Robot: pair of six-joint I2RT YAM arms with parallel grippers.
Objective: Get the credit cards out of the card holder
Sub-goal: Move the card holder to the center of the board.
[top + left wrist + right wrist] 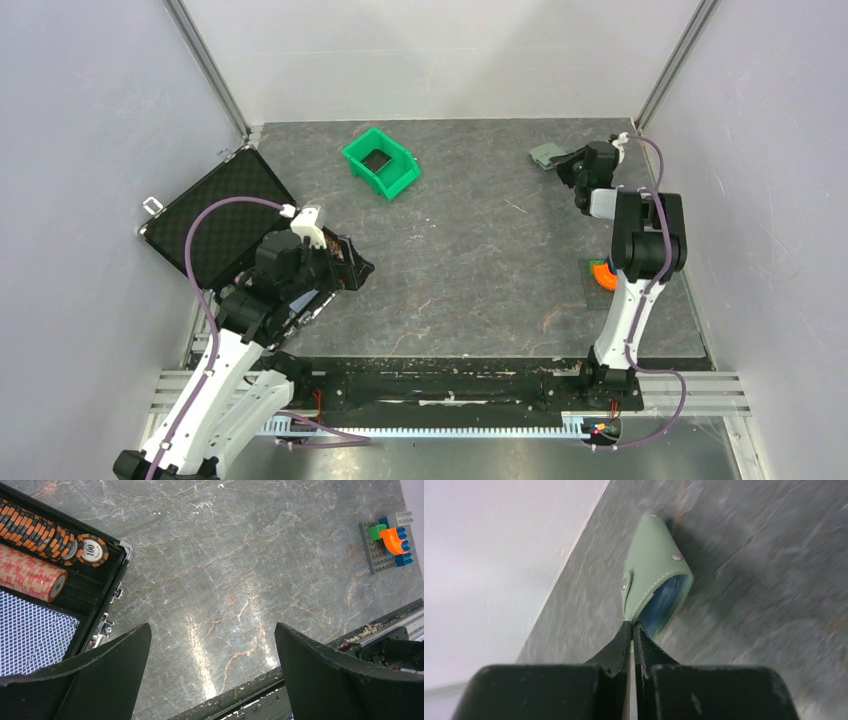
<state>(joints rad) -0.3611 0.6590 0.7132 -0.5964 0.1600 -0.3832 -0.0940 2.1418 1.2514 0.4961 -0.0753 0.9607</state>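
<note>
Right wrist view: card holder, pale green, stitched edge, small metal studs, blue lining showing in its gaping mouth. Held above the table, near the far wall. Right gripper: fingers pressed together, tips pinching the holder's near edge. Left gripper: spread wide.

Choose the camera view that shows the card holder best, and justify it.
Right wrist: the card holder is close up, green cover, blue lining and snaps visible, though blurred. Top view shows it small at the far right, beside the right end effector. Left wrist misses it.
</note>
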